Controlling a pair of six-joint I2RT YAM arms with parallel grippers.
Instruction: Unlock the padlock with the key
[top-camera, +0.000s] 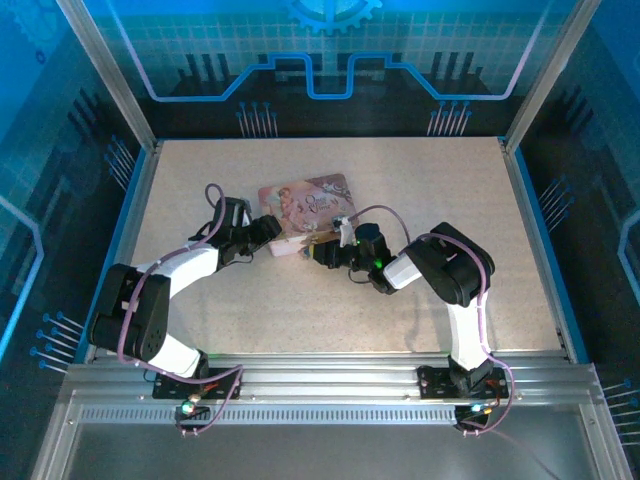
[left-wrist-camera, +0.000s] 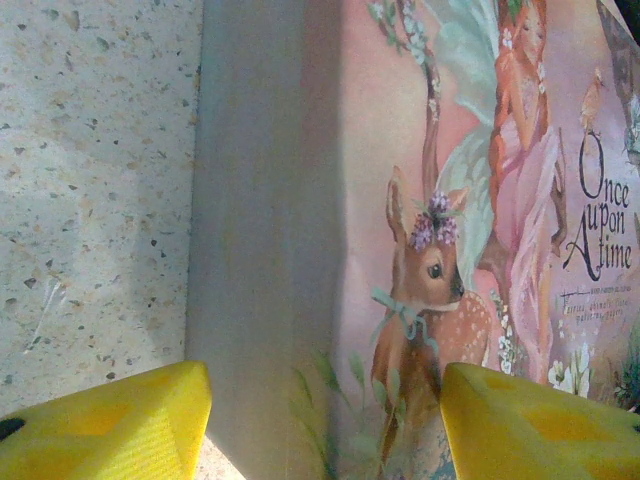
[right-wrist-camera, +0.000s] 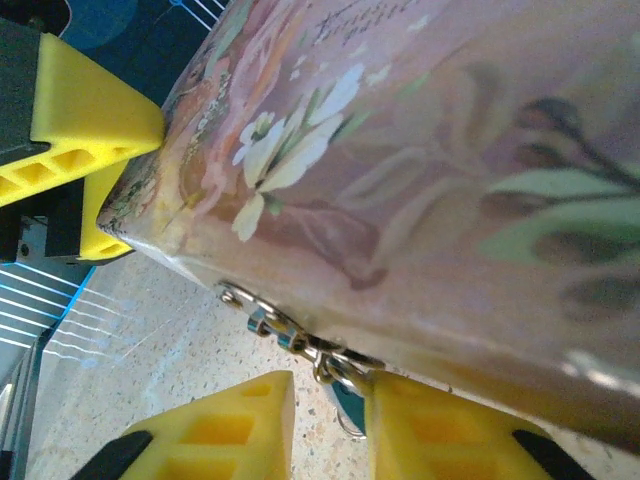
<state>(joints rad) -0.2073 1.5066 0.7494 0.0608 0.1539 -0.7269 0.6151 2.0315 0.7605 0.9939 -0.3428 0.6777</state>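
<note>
Padlock (right-wrist-camera: 348, 400): in the right wrist view a small bluish-dark body is seen at the lower front edge of the pink picture-printed tin (right-wrist-camera: 450, 150), hung below a short silvery chain-like hasp (right-wrist-camera: 285, 330) fixed along that edge. A thin silvery loop is visible just under the body.

The padlock is framed by the right gripper (right-wrist-camera: 330, 385). Its two yellow fingers are drawn close, with only a narrow slot left between them. The dark body sits in that slot, against the inner face of the right-hand finger. Whether it is actually pinched cannot be told.

In the left wrist view the left gripper (left-wrist-camera: 325, 375) is shown with its fingers set wide apart. One finger lies beside the tin's plain side wall and the other over the printed lid, near the fawn. In the right wrist view, one yellow finger (right-wrist-camera: 95, 130) of the left gripper is seen touching the tin's far corner. Whether the tin is being squeezed cannot be told.

In the top external view the tin is seen lying on the speckled table (top-camera: 430, 190), near its middle. It is met by the left gripper at its lower left corner and by the right gripper at its lower edge.
</note>
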